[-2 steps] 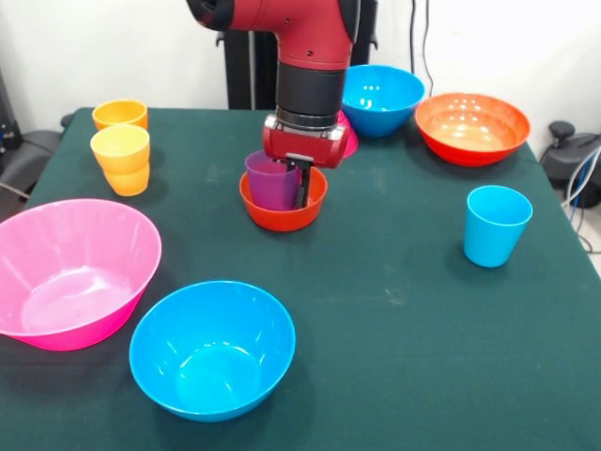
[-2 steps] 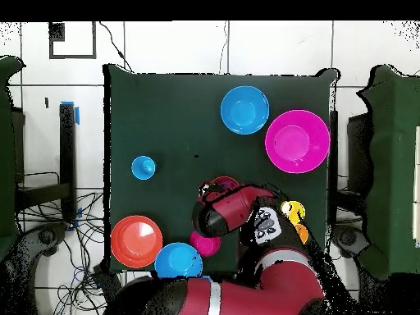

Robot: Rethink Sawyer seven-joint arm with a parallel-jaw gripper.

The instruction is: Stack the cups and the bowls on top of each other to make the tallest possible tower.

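The translucent purple cup [image 1: 272, 180] stands upright inside the small orange-red bowl [image 1: 283, 214] at mid-table. My gripper [image 1: 293, 191] comes straight down over the cup's right rim and reaches into the bowl; whether it grips the cup is hidden. From overhead the arm covers the gripper, and only the orange-red bowl's rim [image 2: 223, 182] and part of the purple cup show. An orange cup [image 1: 119, 114] and a yellow-orange cup [image 1: 121, 158] stand at the far left. The light blue cup [image 1: 496, 225] stands alone on the right.
A large pink bowl [image 1: 70, 272] and a blue bowl [image 1: 211, 348] sit near the front left. Another blue bowl [image 1: 380, 99] and a wide orange bowl [image 1: 471, 127] sit at the back right. A small magenta bowl [image 1: 349, 141] peeks out behind the gripper.
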